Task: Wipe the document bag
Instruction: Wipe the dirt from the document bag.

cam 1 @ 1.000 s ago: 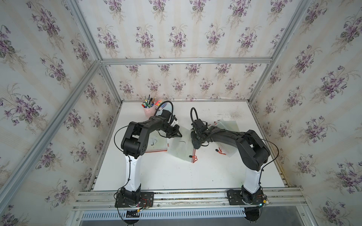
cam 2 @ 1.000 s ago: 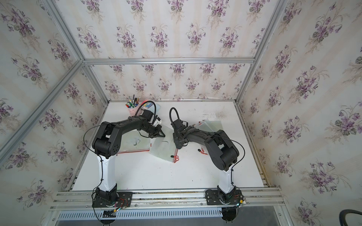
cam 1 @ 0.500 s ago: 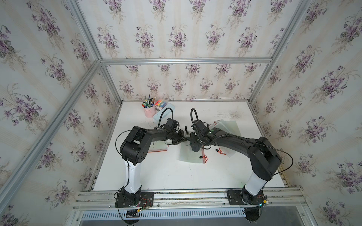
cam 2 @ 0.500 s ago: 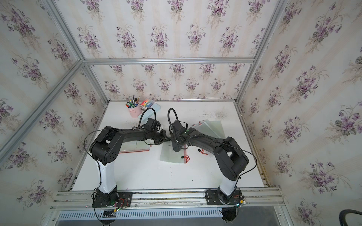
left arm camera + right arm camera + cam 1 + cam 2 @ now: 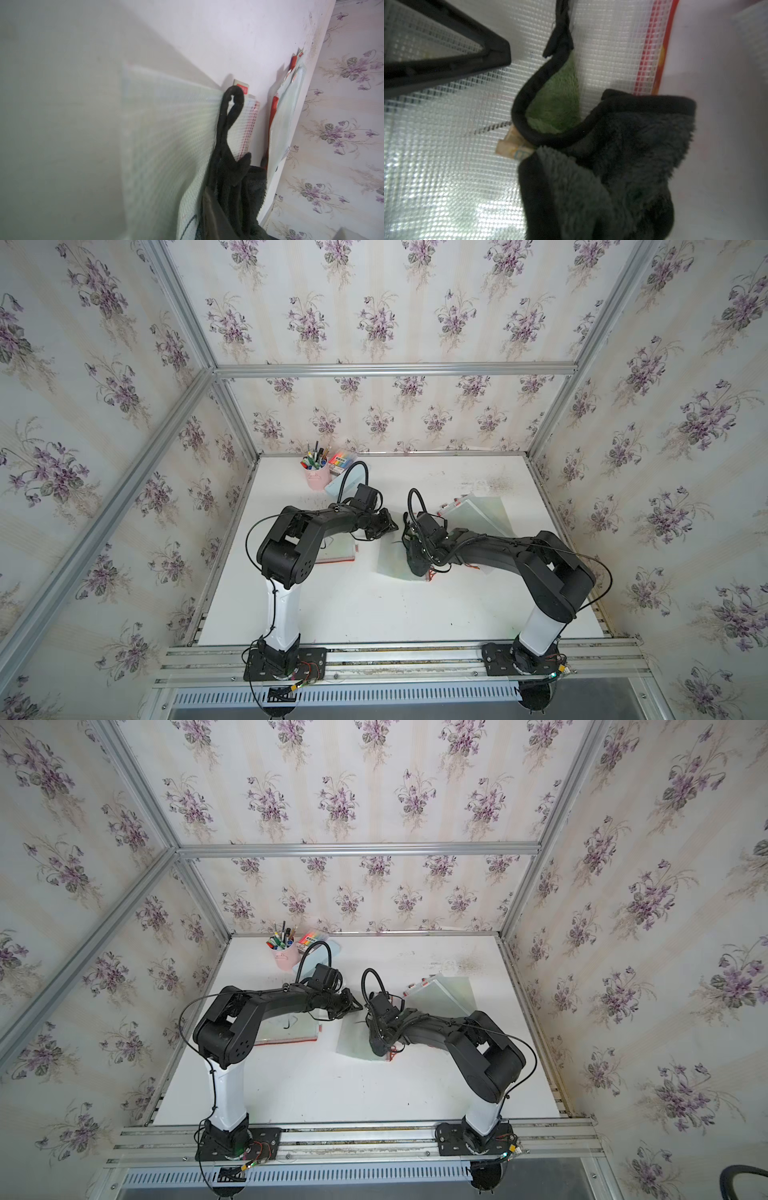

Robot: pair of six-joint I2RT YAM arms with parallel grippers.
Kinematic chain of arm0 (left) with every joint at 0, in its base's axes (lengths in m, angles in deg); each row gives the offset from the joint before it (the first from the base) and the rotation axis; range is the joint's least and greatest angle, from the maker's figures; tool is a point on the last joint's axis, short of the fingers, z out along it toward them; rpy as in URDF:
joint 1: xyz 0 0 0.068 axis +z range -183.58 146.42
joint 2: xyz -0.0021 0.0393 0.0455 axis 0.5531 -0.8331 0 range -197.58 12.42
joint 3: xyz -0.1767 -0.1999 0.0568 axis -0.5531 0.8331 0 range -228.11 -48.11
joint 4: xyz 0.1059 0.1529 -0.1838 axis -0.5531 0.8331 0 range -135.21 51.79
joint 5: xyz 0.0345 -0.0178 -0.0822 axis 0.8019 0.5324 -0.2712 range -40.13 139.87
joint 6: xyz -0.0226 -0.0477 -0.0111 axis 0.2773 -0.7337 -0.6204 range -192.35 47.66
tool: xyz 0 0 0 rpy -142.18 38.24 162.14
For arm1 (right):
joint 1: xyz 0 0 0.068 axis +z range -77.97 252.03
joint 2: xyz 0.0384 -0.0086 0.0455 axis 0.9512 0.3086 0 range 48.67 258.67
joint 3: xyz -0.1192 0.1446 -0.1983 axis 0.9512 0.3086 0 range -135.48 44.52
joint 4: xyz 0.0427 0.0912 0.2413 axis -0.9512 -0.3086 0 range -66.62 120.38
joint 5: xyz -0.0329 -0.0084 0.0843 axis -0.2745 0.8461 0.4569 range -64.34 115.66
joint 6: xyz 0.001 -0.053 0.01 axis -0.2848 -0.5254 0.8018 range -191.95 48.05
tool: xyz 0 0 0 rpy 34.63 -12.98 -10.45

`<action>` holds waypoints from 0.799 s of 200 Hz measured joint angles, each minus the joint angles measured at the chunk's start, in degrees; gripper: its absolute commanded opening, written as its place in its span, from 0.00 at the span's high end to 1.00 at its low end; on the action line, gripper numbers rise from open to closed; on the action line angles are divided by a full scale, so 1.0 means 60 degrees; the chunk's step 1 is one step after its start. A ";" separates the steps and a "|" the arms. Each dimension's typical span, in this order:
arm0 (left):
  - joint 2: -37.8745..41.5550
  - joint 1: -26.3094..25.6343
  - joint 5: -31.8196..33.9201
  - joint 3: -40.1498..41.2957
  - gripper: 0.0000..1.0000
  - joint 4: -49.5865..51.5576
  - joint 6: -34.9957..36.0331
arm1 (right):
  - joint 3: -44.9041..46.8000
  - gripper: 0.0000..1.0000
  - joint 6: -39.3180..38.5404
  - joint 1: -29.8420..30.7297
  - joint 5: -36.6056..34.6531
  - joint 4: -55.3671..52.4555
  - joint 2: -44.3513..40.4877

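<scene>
In both top views: document bag [image 5: 390, 562] [image 5: 351, 1042] flat on white table [image 5: 374, 614], about mid-table, red zip edge on its right side. Right gripper [image 5: 417, 562] [image 5: 379, 1042] down on right part of bag. Left gripper [image 5: 384, 526] [image 5: 352, 1003] just far-left of bag, jaws looking parted, nothing seen between them. Versus half a second ago: right gripper moved toward near side of table, clear gap to left gripper instead of nearly touching, bag roughly in same spot. Versus a second ago: bag turned. Second bag [image 5: 338, 551] under left arm, stack of bags [image 5: 478, 510] far right, pink pen cup [image 5: 314, 480] far left. Left wrist: bag mesh [image 5: 166, 135] blurred, dark cloth [image 5: 234, 176] against it, stack of bags [image 5: 286, 116] beyond, own jaws out of frame. Right wrist: cloth [image 5: 623, 155], dark grey with a green side and black trim, bunched on bag mesh [image 5: 446, 166] beside red zip strip, clamped by right gripper, fingers themselves not visible. Black triangular finger [image 5: 496, 54] over mesh, apart from cloth.
</scene>
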 measured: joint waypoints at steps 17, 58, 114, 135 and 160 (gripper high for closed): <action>-0.0164 0.0069 0.0102 -0.0481 0.73 0.0550 0.0550 | -0.0044 0.73 -0.0175 0.0000 -0.0066 0.0098 0.0076; -0.0605 0.0131 0.0058 -0.1115 0.78 0.1464 0.1570 | -0.0182 0.73 -0.0601 0.0011 -0.0222 0.0015 0.0164; -0.0739 0.0189 -0.0164 -0.1228 0.90 0.1705 0.2266 | -0.0419 0.74 -0.1264 -0.0215 -0.0594 -0.0025 0.0277; -0.0729 0.0189 -0.0164 -0.1166 0.93 0.1741 0.2379 | -0.0510 0.74 -0.1319 -0.0240 -0.0637 -0.0189 0.0266; -0.0678 0.0204 -0.0178 -0.1064 0.91 0.1738 0.2408 | -0.0543 0.75 -0.1370 -0.0244 -0.0721 -0.0364 0.0237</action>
